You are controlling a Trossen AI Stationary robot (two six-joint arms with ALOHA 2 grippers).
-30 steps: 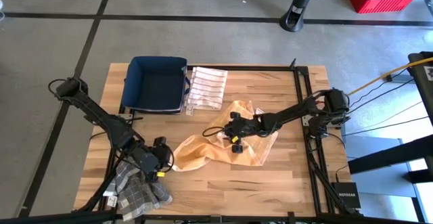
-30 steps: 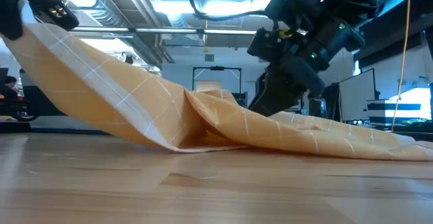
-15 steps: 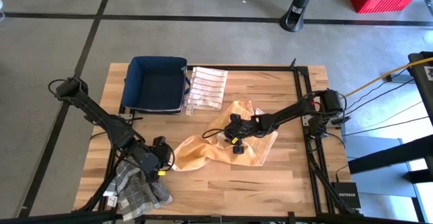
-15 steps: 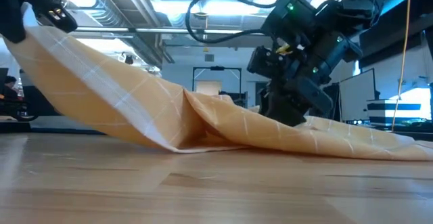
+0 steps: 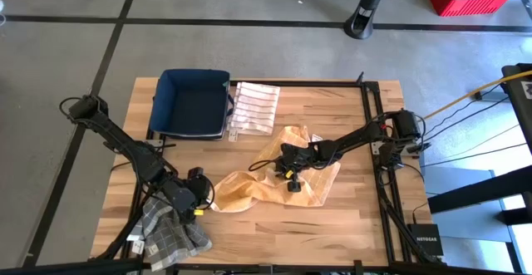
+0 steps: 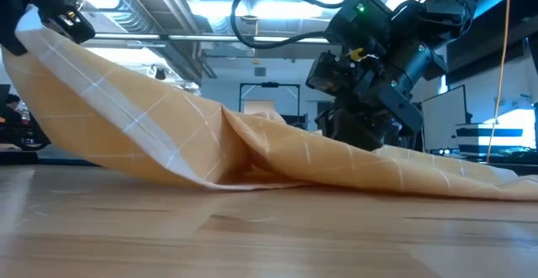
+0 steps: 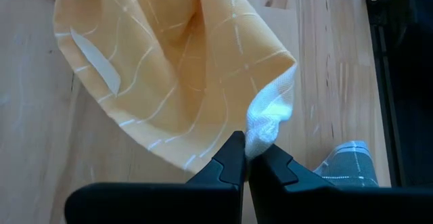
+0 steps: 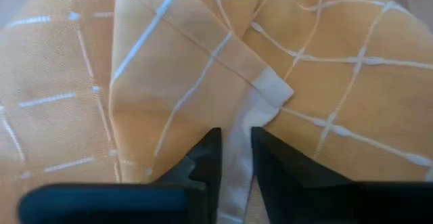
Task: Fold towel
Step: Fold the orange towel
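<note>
An orange towel with thin white checks [image 5: 274, 175] lies crumpled on the middle of the table, its right part flat on the wood [image 6: 437, 177]. My left gripper [image 5: 198, 196] is at the towel's near-left end, shut on a corner that it holds raised [image 6: 50, 26]. My right gripper [image 5: 288, 172] is down on the towel's middle and closing on a white hem. In the low view the right gripper's fingertips are hidden behind the cloth. My left gripper pinches the towel's white-edged corner [image 7: 260, 132] between both fingers. That corner is lifted clear of the table, and the cloth slopes down from it to the wood [image 6: 193, 173]. My right gripper comes from above, slanting from the table's right, with a folded white hem [image 8: 237, 139] between its fingers [image 8: 203, 160]. I cannot tell how many layers it has; the cloth around it lies on the table.
A dark blue bin [image 5: 193, 102] stands at the far left, with a folded white striped towel [image 5: 254, 107] beside it. A grey checked towel [image 5: 170, 229] lies at the near left edge, close to my left arm. Bare wood [image 5: 366, 217] shows near and right.
My right gripper has come down onto the towel's middle and moved slightly toward the table's near edge. The towel's raised fold ridge has shifted a little left. My left gripper has kept the corner raised.
</note>
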